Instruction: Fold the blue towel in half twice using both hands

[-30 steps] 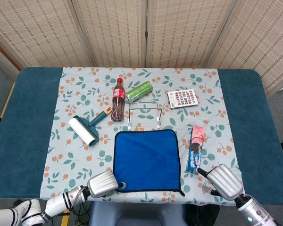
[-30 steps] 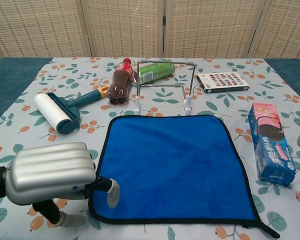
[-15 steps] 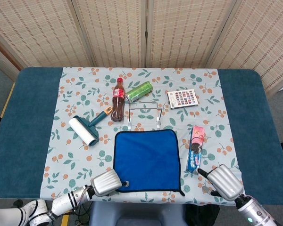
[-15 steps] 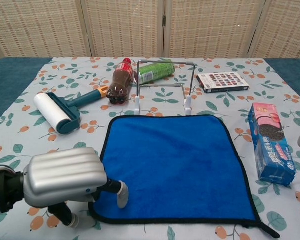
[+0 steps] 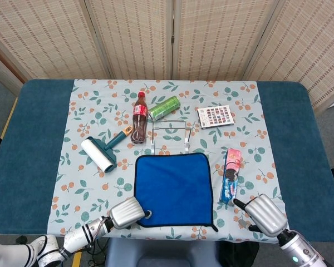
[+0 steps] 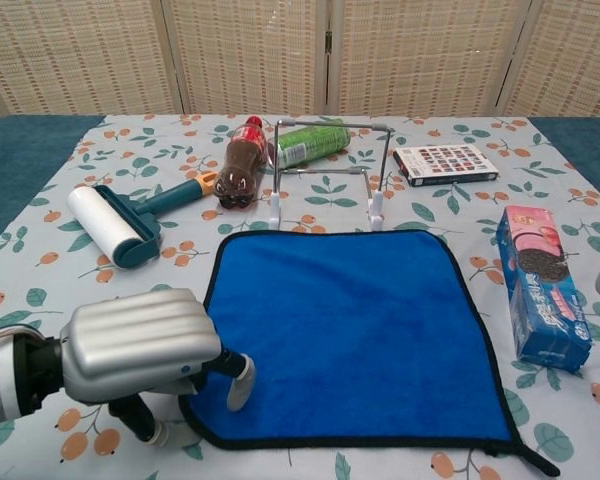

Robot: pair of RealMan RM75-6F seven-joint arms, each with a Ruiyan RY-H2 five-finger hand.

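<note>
one blue towel lies flat just in front of the one wire rack. left hand fingertip touches its near-left corner, grasping nothing; right hand, grip unclear.

Towel centre; roller left; cookies right (rack behind).

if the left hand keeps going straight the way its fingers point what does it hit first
Most likely the blue towel. The left hand points right, and a fingertip already lies over the towel's near left corner. Whether it touches the cloth is unclear. Nothing else shows in that line.
</note>
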